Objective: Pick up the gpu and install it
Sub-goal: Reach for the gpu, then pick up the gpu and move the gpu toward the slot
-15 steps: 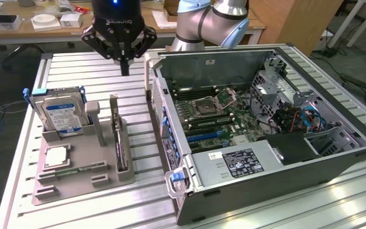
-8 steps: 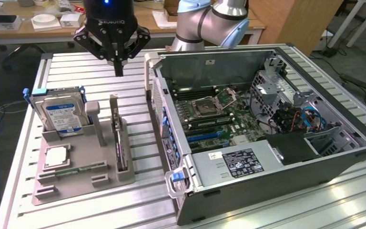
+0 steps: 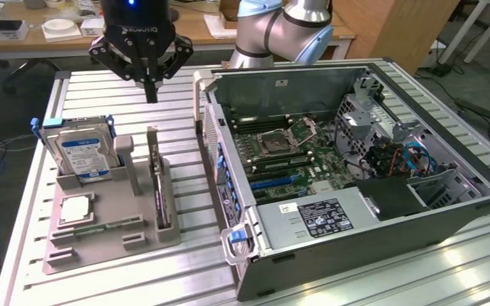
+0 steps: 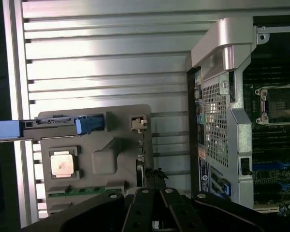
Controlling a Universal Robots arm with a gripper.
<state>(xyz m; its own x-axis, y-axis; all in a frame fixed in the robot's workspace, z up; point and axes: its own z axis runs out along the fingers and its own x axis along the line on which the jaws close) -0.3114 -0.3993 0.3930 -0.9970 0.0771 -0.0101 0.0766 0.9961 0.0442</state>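
Note:
The gpu is a thin black card standing on edge in a slot of the grey holder, its metal bracket end toward the back. My gripper hangs high above the right side of the holder, fingers shut together and pointing down, holding nothing and clear of the card. In the wrist view the gpu appears edge-on as a narrow dark strip, just ahead of the shut gripper.
A silver hard drive with a blue-and-white label stands in the holder beside the gpu, and a small square chip lies in front of it. The open computer case with its motherboard sits on the exterior view's right.

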